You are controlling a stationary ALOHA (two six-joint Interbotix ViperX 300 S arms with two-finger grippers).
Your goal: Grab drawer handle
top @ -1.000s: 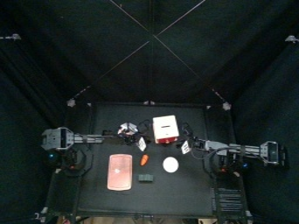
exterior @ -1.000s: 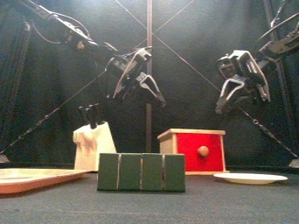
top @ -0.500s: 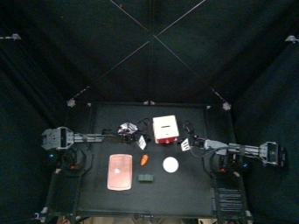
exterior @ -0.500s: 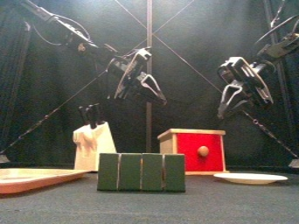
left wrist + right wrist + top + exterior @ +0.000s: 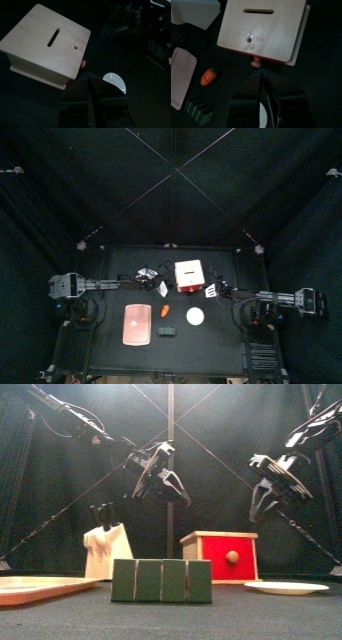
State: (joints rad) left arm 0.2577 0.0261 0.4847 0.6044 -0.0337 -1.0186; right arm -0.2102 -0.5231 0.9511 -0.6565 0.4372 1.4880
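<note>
From above, the drawer (image 5: 190, 276) sits mid-table between both arms. At table level, its knob (image 5: 231, 556) is untouched; the right gripper (image 5: 277, 496) hangs above, fingers apart. The left gripper (image 5: 89, 95) looks closed. Reaching and gripping remain

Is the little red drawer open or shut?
Shut. The drawer has its red face flush with the frame, and its round knob sticks out untouched.
</note>
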